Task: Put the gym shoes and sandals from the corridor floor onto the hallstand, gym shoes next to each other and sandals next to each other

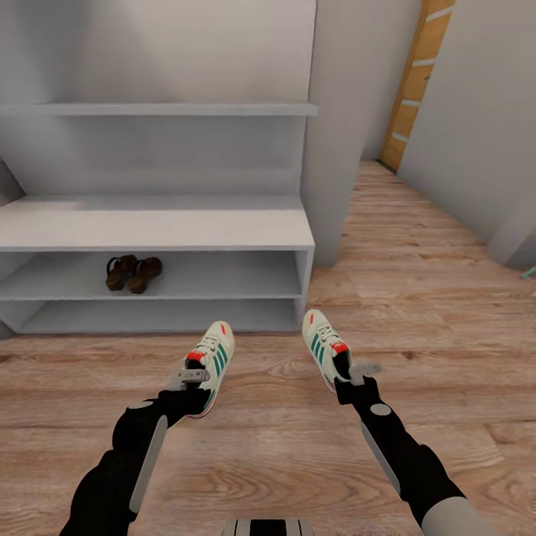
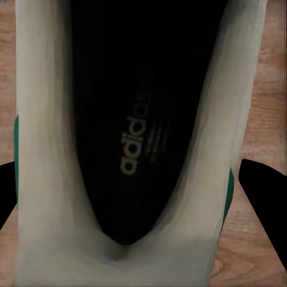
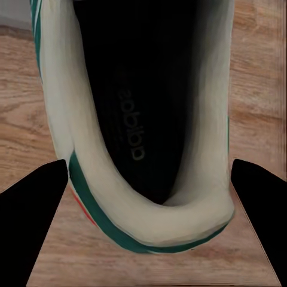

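Head view: both arms reach forward over the corridor floor point(image 1: 417, 298), one claw at each gym shoe, the hallstand point(image 1: 156, 223) straight ahead
Left claw point(image 1: 195, 376): at the heel end of the left gym shoe point(image 1: 212, 357); in the left wrist view its fingers point(image 2: 263, 197) stand wide on either side of the shoe's heel opening, gripping the sides
Right claw point(image 1: 359, 371): at the heel of the right gym shoe point(image 1: 327, 346); in the right wrist view its fingers point(image 3: 36, 209) are wide apart, flanking the heel collar with the shoe gripped between them
Gym shoes: both held in the claws above the floor in front of the rack, well apart from each other, toes pointing toward it; each long axis runs away from its claw, roughly in line with the forearm
Sandals point(image 1: 132, 272): side by side on the rack's middle tier, toward its left
Nearest arm: each shoe has its own arm right over it
Judgement: carrying both shoes forward to the rack looks like the coming step; the shoes then need setting on it close together
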Controlling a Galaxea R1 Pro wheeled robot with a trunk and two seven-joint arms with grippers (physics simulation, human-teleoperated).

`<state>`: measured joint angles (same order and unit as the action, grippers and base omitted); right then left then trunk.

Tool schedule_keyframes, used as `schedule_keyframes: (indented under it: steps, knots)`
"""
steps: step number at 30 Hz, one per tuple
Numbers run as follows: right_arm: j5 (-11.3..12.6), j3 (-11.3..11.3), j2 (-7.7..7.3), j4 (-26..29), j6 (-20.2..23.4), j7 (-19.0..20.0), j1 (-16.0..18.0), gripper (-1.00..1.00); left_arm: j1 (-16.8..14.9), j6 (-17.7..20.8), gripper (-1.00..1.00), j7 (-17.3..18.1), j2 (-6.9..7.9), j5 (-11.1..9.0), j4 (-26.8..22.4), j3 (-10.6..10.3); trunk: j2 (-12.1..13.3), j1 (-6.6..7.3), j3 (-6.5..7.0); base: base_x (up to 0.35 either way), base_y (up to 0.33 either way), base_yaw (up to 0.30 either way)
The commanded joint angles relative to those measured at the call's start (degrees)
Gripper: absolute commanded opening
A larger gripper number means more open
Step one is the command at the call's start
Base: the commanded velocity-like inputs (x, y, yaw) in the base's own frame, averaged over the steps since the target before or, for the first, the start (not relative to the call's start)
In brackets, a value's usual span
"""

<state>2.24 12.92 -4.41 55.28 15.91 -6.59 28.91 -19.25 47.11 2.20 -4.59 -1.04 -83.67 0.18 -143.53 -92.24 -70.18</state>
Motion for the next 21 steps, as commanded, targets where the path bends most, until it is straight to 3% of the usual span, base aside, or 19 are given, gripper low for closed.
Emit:
schedule_keyframes:
  steps: [1, 11, 21]
  knots:
    - [-0.04, 0.00, 0.00, 0.01, 0.00, 0.00, 0.00, -1.00, 0.00, 0.00, -1.00, 0.00, 0.01, -0.02, 0.00, 0.00, 0.00, 0.00, 0.07, 0.000, 0.000, -0.216]
    - [-0.04, 0.00, 0.00, 0.05, 0.00, 0.00, 0.00, -1.00, 0.00, 0.00, -1.00, 0.00, -0.01, -0.02, 0.00, 0.00, 0.00, 0.00, 0.69, 0.000, 0.000, -0.213]
    - [-0.06, 0.00, -0.02, 0.07, 0.00, 0.00, 0.00, -1.00, 0.00, 0.00, -1.00, 0.00, -0.05, -0.02, 0.00, 0.00, 0.00, 0.00, 0.81, 0.000, 0.000, -0.038]
